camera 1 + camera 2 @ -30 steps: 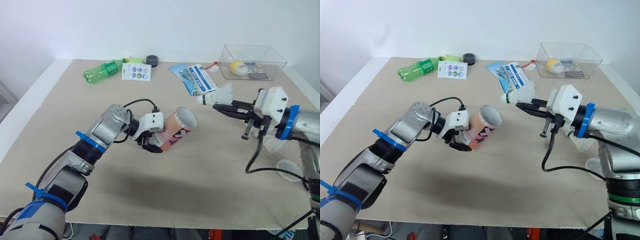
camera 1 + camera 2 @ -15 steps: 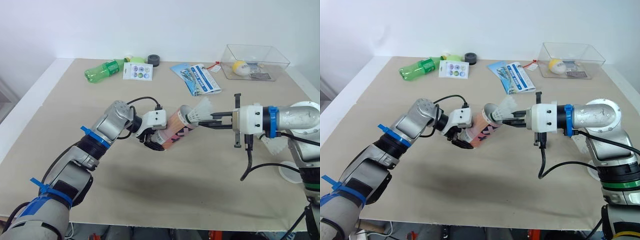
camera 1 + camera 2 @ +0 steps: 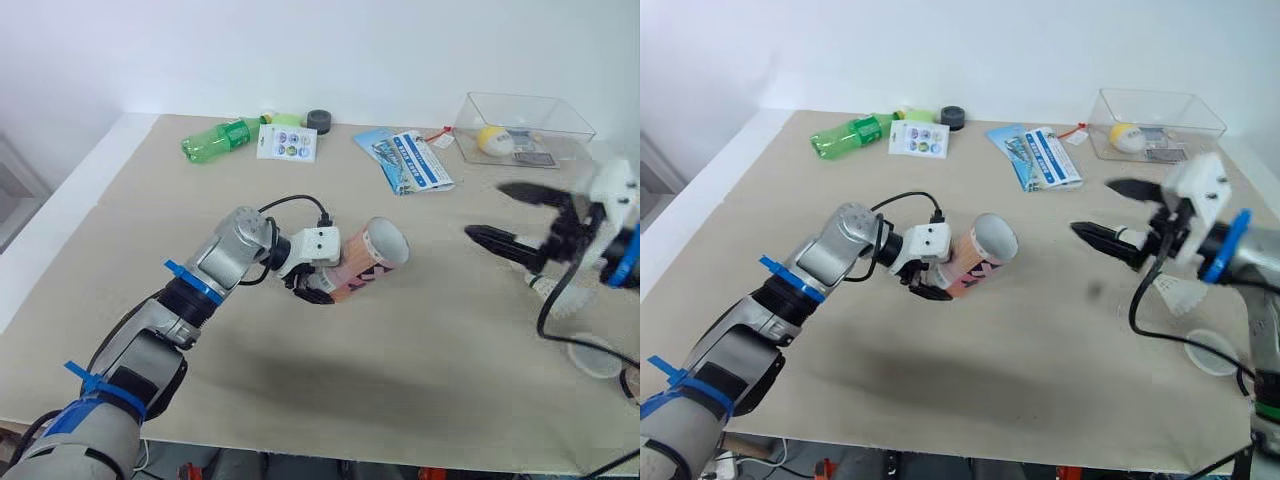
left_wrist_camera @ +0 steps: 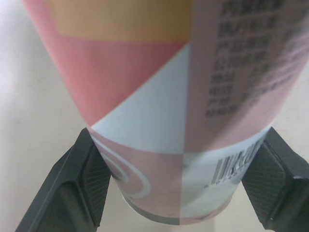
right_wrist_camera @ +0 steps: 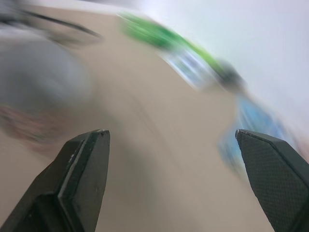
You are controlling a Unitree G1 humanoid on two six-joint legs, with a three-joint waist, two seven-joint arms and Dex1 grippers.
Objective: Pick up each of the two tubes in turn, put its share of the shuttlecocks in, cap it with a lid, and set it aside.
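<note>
A pink and white tube (image 3: 362,267) hangs tilted just above the table, its open mouth (image 3: 386,242) turned toward my right arm. My left gripper (image 3: 318,287) is shut on the tube's lower end; in the left wrist view both black fingers (image 4: 82,186) press its sides. My right gripper (image 3: 484,210) hovers well to the right of the tube, open, with nothing between its fingers (image 5: 84,166). A white shuttlecock (image 3: 1177,294) lies on the table beneath the right arm. A round white lid (image 3: 1210,352) lies close to the table's front right.
Along the far edge lie a green bottle (image 3: 214,141), a sticker card (image 3: 288,143), a black roll (image 3: 319,121) and a blue leaflet (image 3: 410,161). A clear box (image 3: 527,104) holding a yellow ball stands at the back right.
My right gripper brought a shuttlecock to the tube's mouth, opened, and has drawn back to the right without it. The left gripper has kept hold of the tube. The camera has shifted.
</note>
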